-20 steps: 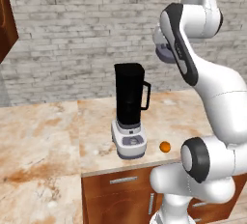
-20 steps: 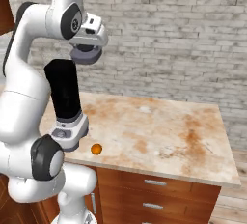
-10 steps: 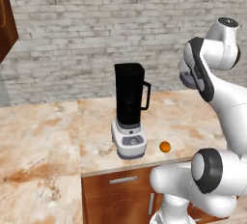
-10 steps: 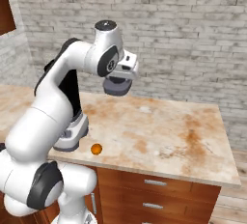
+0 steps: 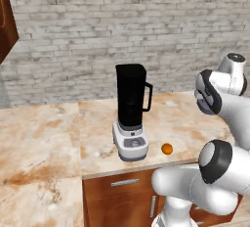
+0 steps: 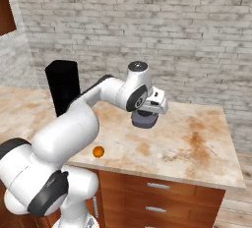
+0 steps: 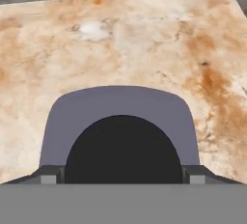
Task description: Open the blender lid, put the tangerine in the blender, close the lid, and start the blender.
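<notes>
blender (image 6: 62, 85) stands open-topped, far left of gripper | tangerine (image 6: 98, 151) lies on counter (image 6: 197, 143), down-left of gripper | gripper (image 6: 145, 120) pinches blender lid (image 7: 120, 117) by its knob, above counter

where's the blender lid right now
The blender lid is held in the gripper above the bare counter, right of the blender in the right base view. In the hand view it sits between the fingertips.
</notes>
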